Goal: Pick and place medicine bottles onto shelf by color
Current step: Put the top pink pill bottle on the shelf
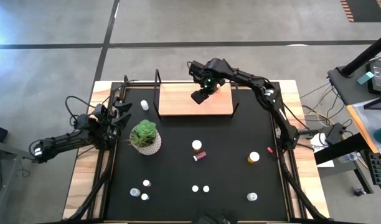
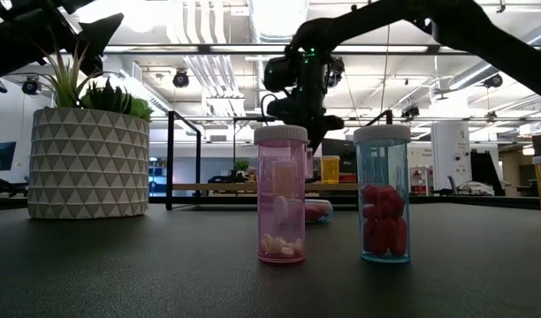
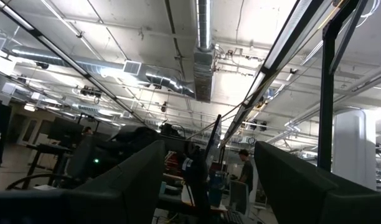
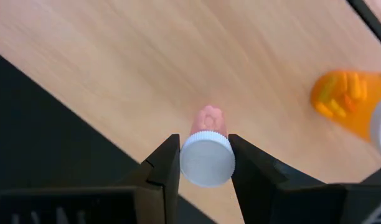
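My right gripper (image 1: 200, 94) is over the light-wood shelf (image 1: 178, 106) at the table's far side, shut on a pink bottle with a white cap (image 4: 206, 160). An orange bottle (image 4: 349, 102) is on the shelf board close by. Several more bottles are scattered on the black table, among them a white-capped one (image 1: 197, 145), a red one lying down (image 1: 200, 155) and an orange one (image 1: 254, 157). My left gripper (image 1: 119, 118) waits open at the table's left edge, next to the potted plant (image 1: 145, 137), and points up at the ceiling. My right gripper pinches the pink bottle's white cap (image 4: 206, 163) between its two fingers, one on each side of the cap. The fingers come from above, pointing down. The pink body (image 4: 209, 118) hangs below the cap over the shelf board; whether its base touches the board, I cannot tell.
The shelf has black upright frames at its two ends (image 1: 158, 93). In the low view a pink bottle (image 2: 281, 194) and a clear bottle of red pills (image 2: 383, 194) stand close to the camera, with the plant pot (image 2: 89, 163) at the left. Several small bottles stand near the table's front edge (image 1: 144, 196).
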Available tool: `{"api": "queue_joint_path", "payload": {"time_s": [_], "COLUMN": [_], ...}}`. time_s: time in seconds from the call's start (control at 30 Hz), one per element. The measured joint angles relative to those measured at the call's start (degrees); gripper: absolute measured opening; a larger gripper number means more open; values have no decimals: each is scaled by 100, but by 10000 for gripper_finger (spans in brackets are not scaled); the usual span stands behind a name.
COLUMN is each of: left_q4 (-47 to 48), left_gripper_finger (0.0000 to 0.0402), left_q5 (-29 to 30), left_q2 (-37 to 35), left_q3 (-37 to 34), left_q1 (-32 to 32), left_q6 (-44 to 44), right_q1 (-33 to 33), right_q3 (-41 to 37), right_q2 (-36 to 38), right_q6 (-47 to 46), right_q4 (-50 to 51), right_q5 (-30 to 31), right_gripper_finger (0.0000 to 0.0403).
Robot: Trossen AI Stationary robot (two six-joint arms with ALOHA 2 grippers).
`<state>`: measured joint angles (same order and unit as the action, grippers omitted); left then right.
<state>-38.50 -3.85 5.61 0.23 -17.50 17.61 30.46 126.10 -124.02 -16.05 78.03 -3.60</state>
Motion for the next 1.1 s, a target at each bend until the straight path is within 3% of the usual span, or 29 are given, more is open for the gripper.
{"api": "queue_joint_path", "payload": {"time_s": [1.1], "left_q4": [-2], "left_gripper_finger": [233], "left_q5": [1], "left_q2": [0], "left_q3": [2], "left_q1": [0], "left_q6": [1], "right_q1": [526], "right_q3": [-17], "right_q2": [2], "right_q6": [1888], "right_q4": [-926], "right_q5": [4], "right_gripper_finger": [114]}}
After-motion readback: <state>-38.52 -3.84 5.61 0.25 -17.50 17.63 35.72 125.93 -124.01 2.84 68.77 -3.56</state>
